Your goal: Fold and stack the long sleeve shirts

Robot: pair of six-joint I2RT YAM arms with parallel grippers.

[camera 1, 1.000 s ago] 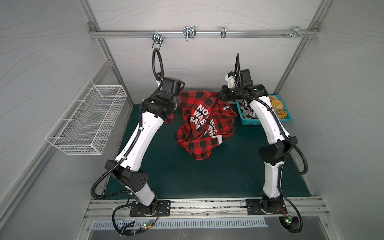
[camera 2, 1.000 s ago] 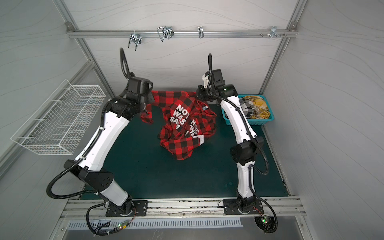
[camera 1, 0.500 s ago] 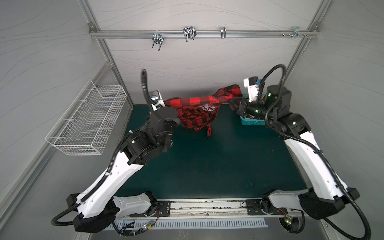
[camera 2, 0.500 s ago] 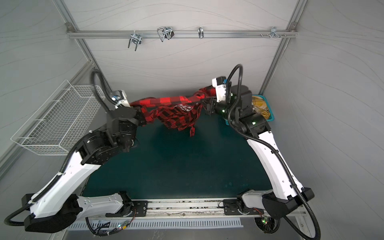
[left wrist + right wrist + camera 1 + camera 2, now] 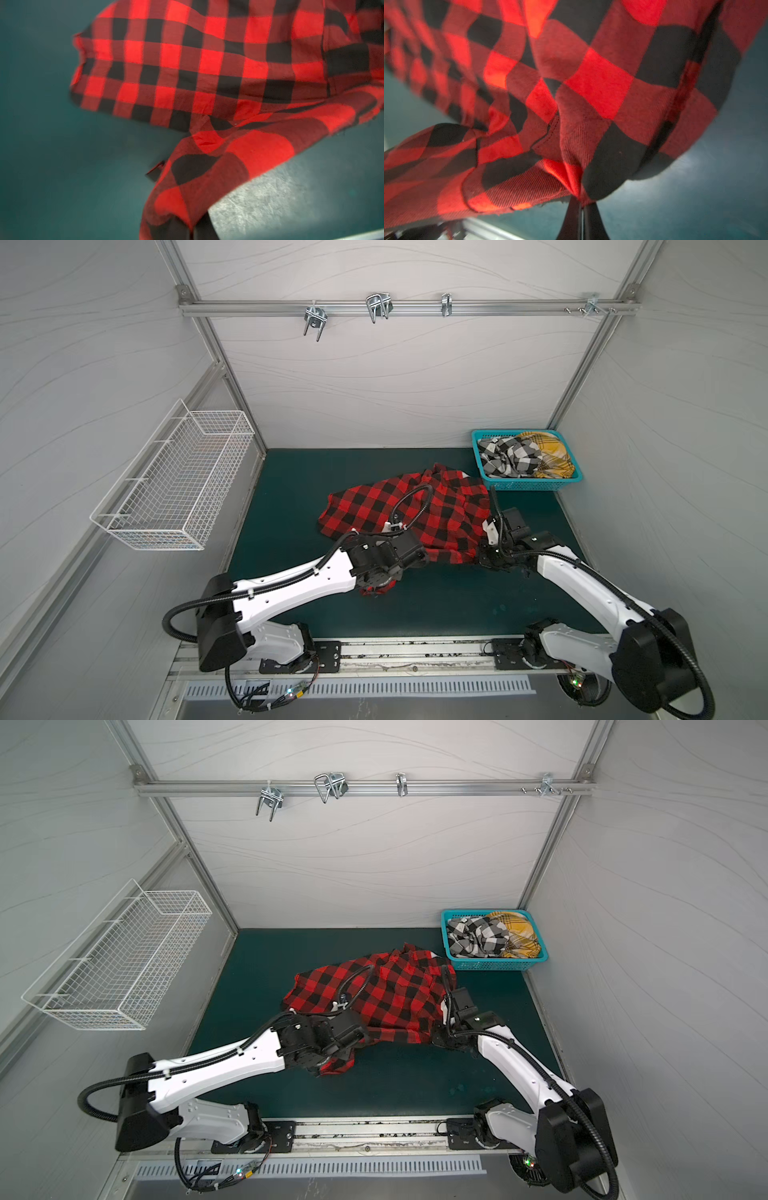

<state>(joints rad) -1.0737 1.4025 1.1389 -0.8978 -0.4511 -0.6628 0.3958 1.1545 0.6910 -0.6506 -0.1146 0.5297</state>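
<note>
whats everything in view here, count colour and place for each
mat: one, dark green, floor
teal basket: one, teal, mat's far right corner
wire basket: one, white, left wall
hooks: four, silver, back rail
red-and-black shirt: one, red and black check, rumpled on mid mat
black-and-white shirt: one, black and white check, in teal basket
yellow plaid shirt: one, mustard, same basket
left gripper: one, black, at shirt's near edge, grip unclear
right gripper: one, black, shut on shirt's near right edge

Red-black shirt [image 5: 365, 506] — soft twill cloth, matt; table mat [image 5: 291, 497] smooth, matt; basket [image 5: 528, 486] — plastic.
</note>
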